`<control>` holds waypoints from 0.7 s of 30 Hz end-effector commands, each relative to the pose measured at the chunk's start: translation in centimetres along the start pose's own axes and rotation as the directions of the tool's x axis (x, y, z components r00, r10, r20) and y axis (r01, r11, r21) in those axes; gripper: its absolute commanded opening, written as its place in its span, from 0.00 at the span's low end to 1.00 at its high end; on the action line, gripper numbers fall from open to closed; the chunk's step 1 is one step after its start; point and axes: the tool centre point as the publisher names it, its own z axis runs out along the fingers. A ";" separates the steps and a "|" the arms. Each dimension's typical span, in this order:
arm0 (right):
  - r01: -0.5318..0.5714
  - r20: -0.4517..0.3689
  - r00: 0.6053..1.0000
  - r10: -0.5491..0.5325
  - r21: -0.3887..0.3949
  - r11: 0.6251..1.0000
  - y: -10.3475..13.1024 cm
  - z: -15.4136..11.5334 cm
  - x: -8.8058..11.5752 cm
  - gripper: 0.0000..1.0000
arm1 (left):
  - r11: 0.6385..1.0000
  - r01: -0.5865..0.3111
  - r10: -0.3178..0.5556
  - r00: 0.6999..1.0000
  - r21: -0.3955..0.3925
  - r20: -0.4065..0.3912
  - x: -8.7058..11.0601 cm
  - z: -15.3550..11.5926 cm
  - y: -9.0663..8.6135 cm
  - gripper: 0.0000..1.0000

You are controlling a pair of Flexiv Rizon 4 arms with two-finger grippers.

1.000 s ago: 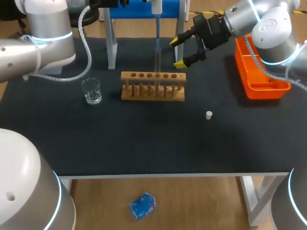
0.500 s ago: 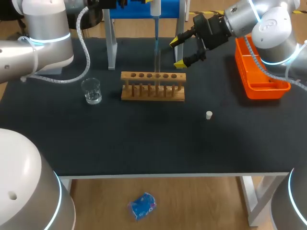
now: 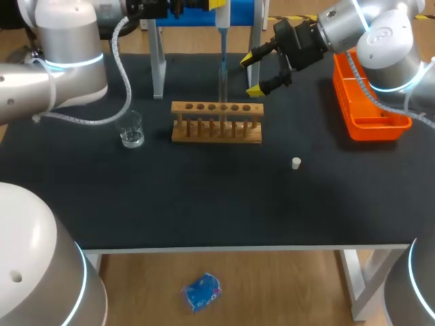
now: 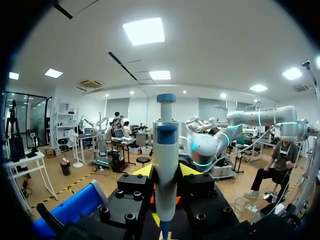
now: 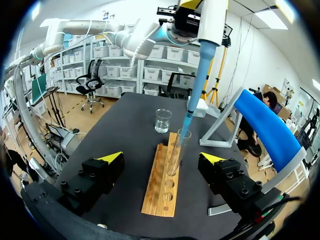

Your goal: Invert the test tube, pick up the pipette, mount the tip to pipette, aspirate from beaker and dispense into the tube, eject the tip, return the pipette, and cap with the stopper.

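Note:
My left gripper is shut on the white and blue pipette, held upright at the back of the table. The pipette's blue tip points down into the mouth of a clear test tube. That test tube stands upright in the wooden rack. My right gripper hangs open just right of the tube, its fingers on either side of the rack and touching nothing. A glass beaker stands left of the rack. A small white stopper lies at the front right.
An orange bin sits at the right edge, under my right arm. The blue pipette stand with metal legs rises behind the rack. The beaker lies beyond the rack's far end in the right wrist view.
My left arm has shifted slightly to the right, with the pipette still over the tube. The right arm has not moved.

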 end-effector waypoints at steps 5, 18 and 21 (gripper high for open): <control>0.001 0.000 1.000 -0.001 0.001 1.000 0.0 0.0 0.0 1.00 | 1.000 0.000 -0.001 1.000 0.012 0.013 0.1 -0.1 1.1 0.00; 0.001 0.000 1.000 -0.001 0.001 1.000 0.0 0.0 0.0 1.00 | 1.000 0.017 -0.017 1.000 0.010 0.013 -0.4 -0.2 2.2 0.00; 0.001 0.000 1.000 -0.001 0.001 1.000 0.0 0.0 0.0 1.00 | 1.000 0.024 -0.025 1.000 0.010 0.013 -0.5 -0.2 2.5 0.00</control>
